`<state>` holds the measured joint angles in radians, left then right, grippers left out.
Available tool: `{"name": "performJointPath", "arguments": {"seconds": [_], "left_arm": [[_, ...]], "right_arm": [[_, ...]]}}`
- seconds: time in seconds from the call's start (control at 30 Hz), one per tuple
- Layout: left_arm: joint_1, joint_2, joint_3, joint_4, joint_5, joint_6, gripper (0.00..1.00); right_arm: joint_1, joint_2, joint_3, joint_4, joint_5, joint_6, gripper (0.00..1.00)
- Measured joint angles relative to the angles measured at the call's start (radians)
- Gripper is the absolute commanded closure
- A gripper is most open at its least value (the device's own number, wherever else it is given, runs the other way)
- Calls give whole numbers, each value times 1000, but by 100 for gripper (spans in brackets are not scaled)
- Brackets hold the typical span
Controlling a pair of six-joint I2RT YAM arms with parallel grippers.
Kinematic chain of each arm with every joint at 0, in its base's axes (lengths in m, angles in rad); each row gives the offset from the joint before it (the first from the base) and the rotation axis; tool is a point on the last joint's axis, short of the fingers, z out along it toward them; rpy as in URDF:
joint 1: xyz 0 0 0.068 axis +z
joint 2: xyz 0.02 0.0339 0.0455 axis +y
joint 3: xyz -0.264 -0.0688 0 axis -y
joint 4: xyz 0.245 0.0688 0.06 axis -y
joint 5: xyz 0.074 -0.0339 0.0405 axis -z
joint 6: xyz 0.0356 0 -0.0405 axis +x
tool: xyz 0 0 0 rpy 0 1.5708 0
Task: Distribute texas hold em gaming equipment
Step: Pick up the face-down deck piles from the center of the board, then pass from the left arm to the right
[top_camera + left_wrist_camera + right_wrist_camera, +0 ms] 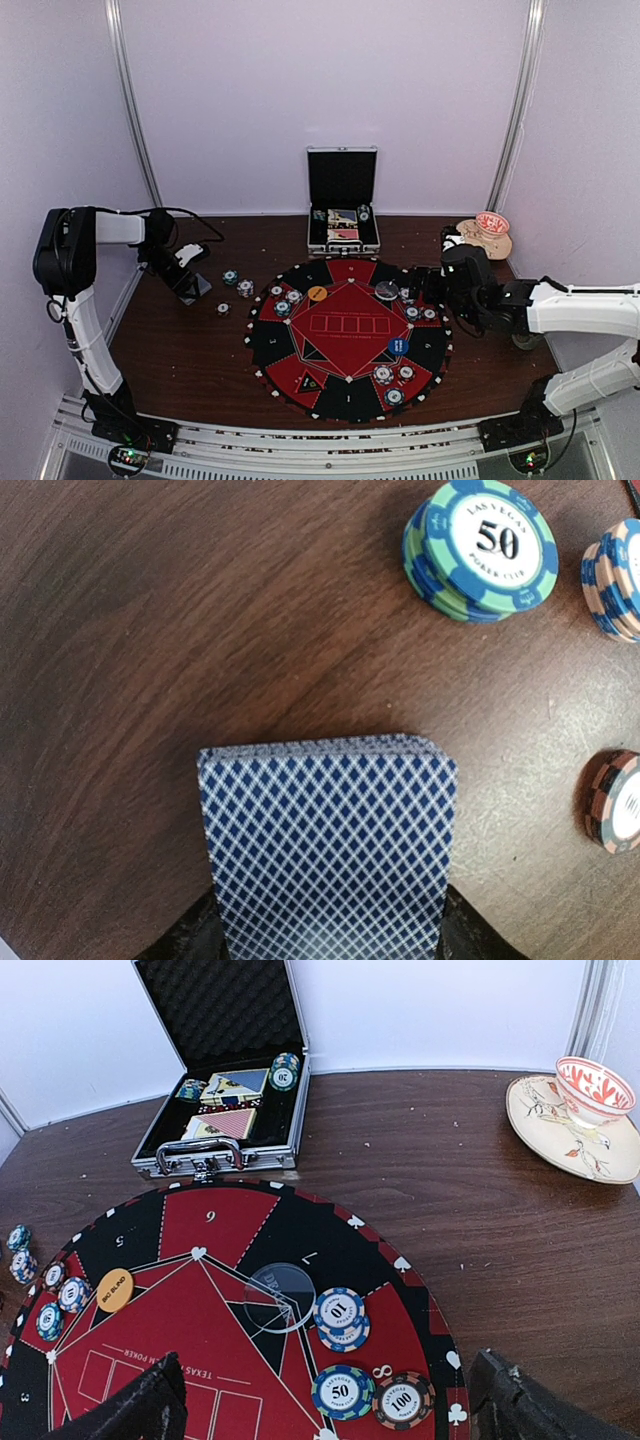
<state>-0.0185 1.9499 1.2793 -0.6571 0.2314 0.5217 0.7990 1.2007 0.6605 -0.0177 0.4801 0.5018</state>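
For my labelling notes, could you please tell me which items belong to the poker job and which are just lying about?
Job: card deck, poker chips, orange disc, blue disc, poker mat, open case.
Lying about: patterned cup, saucer.

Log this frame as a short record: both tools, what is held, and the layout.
left tool: closed on a blue diamond-backed deck of playing cards, over the brown wooden table
right tool: open, empty, above the round red-and-black poker mat
chips: poker chip stacks on the mat and beside the deck
case: open silver case at the table's far edge
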Motion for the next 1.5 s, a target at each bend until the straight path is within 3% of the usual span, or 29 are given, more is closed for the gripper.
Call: {"name": "performJointPath", "arguments": {"seconds": [0.37,0.57,0.87,1.23,1.5], "left_arm": [[0,-23,-10,4,-8,-19,44],[0,-51,-35,4,4,-22,43],[0,-107,-56,2,34,-16,42],[-20,-210,-91,0,86,12,42],[-73,-269,-149,-3,109,25,41]], "right_arm": [[1,3,1,0,-7,3,0],[5,66,56,10,-107,32,0],[41,380,348,113,-374,151,2],[123,889,752,275,-642,314,4],[153,1025,882,348,-731,406,6]]}}
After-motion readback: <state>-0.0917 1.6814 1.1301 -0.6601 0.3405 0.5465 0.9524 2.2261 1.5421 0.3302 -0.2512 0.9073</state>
